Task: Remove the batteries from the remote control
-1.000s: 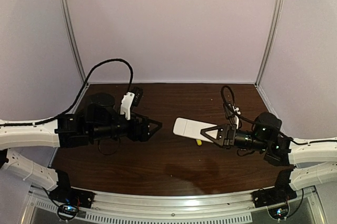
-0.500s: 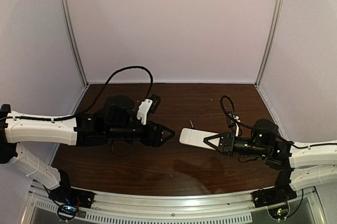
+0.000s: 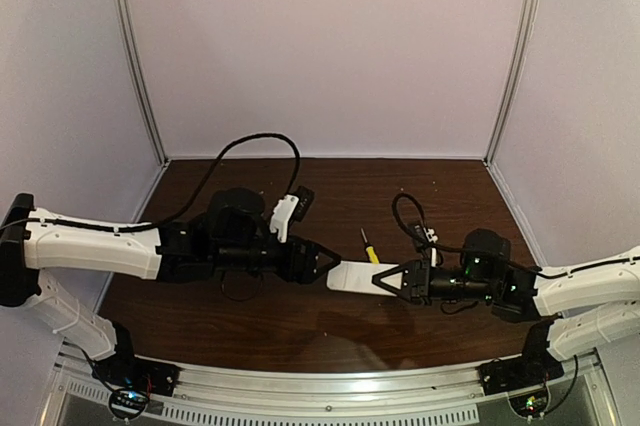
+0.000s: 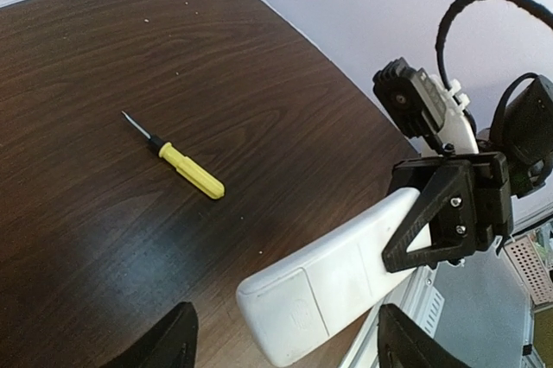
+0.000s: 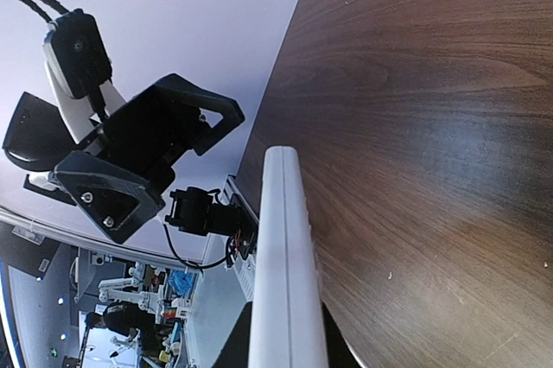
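Observation:
The white remote control (image 3: 352, 276) is held above the table by its right end in my right gripper (image 3: 388, 279), which is shut on it. In the left wrist view the remote (image 4: 333, 277) shows its plain back with cover seams, pinched by the right gripper (image 4: 445, 217). My left gripper (image 4: 289, 346) is open, its fingers (image 4: 177, 344) standing wide on either side of the remote's free end. In the top view the left gripper (image 3: 322, 259) is just left of the remote. The right wrist view shows the remote (image 5: 283, 273) edge-on. No batteries are visible.
A yellow-handled screwdriver (image 3: 369, 247) lies on the dark wooden table (image 3: 300, 326) just behind the remote; it also shows in the left wrist view (image 4: 186, 169). The booth's walls enclose the table's back and sides. The left gripper (image 5: 147, 161) faces the right wrist camera.
My left arm has reached right until its open jaws meet the remote's free end. My right gripper has lowered the remote, uncovering the screwdriver.

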Controlling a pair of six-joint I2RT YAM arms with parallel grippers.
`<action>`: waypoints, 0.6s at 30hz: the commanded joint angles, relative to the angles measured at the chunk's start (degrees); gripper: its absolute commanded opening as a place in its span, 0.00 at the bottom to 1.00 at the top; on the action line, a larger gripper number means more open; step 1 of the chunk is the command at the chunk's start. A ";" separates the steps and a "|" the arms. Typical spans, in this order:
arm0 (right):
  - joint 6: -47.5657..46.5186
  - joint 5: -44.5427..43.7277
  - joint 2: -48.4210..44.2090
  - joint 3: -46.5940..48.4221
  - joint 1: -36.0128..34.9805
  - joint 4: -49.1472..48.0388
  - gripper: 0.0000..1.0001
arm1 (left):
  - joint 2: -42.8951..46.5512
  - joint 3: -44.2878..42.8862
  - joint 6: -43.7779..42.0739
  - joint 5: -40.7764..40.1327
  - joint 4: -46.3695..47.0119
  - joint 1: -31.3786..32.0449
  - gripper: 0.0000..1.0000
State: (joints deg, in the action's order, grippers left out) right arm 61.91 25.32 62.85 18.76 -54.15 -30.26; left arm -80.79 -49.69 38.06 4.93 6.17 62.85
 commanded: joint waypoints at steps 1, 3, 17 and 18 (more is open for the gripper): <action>-0.41 2.32 0.83 2.71 -0.34 -4.87 0.00 | -0.15 1.85 1.45 -0.82 3.16 0.29 0.75; -0.62 2.89 1.21 3.00 -0.36 -5.06 0.00 | 0.02 2.32 1.76 -0.66 3.32 0.33 0.76; -1.18 4.97 1.67 3.99 -0.34 -6.21 0.00 | 0.22 4.99 2.86 3.51 7.32 0.30 0.65; -1.23 5.00 1.67 4.07 -0.34 -6.17 0.00 | 0.15 5.03 2.92 3.45 7.46 0.34 0.65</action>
State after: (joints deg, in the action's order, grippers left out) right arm 61.67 29.23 64.58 20.67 -54.26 -34.06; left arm -80.77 -45.23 40.49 6.79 9.82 62.85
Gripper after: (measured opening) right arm 0.156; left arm 0.655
